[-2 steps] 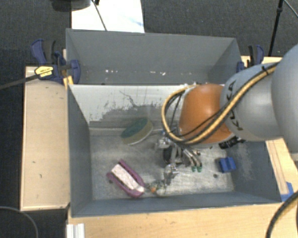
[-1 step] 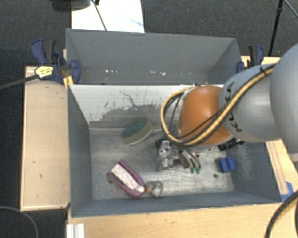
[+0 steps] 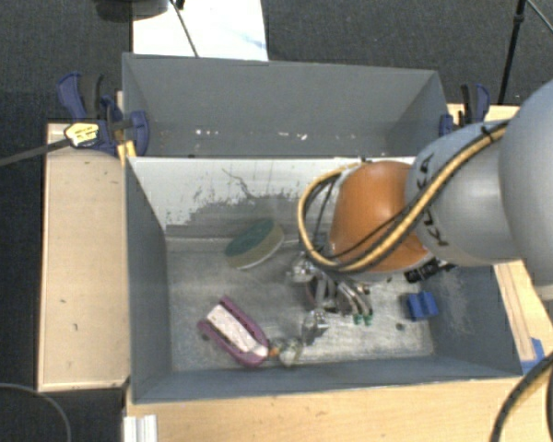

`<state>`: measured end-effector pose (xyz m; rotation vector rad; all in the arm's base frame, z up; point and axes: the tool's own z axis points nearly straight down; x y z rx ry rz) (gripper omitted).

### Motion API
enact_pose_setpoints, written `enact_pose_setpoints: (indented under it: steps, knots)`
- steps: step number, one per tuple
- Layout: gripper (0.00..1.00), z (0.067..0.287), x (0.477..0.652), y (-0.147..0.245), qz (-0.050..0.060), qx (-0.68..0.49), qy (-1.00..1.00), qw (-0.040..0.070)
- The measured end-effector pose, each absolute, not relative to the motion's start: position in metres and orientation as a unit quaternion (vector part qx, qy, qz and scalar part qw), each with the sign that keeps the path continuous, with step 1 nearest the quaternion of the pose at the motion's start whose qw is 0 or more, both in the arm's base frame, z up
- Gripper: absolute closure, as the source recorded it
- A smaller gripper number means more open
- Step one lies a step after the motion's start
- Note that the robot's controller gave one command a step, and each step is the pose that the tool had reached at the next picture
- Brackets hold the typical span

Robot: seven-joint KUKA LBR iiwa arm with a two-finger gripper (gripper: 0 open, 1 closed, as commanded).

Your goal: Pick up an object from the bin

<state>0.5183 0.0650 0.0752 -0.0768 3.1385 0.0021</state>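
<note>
Arm point(image 3: 498, 201) with orange cover point(image 3: 373, 215) sits highest, reaching in from the right and hiding part of the bin point(image 3: 147, 274) floor. Tool point(image 3: 315, 322) is down low over the near-middle floor. Can't tell if it's open or closed, and nothing visibly gripped.

Progress, my read: approach done, grasp and lift not yet.

Closest candidates:
- small pale bit point(image 3: 286, 351), just left and near of the tool, by the near wall
- purple piece point(image 3: 232, 331) with a white face, lying flat, its right end touching or almost touching that bit

Others:
- green-topped disc point(image 3: 253, 241), far-left, well apart
- blue block point(image 3: 420, 305), right of the tool
- green bits point(image 3: 361, 318), just right of the tool

Obstacles: the near wall leaves little room around the pale bit, and the purple piece crowds it.
</note>
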Motion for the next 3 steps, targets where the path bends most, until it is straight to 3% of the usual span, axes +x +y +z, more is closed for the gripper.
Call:
enact_pose_setpoints:
  steps: [1,2,3]
  knots:
    - [0.0,0.074,0.547,0.001,0.001,-0.09,0.996,0.007]
    - [1.0,0.074,0.547,0.003,0.001,-0.089,0.996,0.008]
    - [1.0,0.223,0.54,0.003,0.0,-0.095,0.995,0.005]
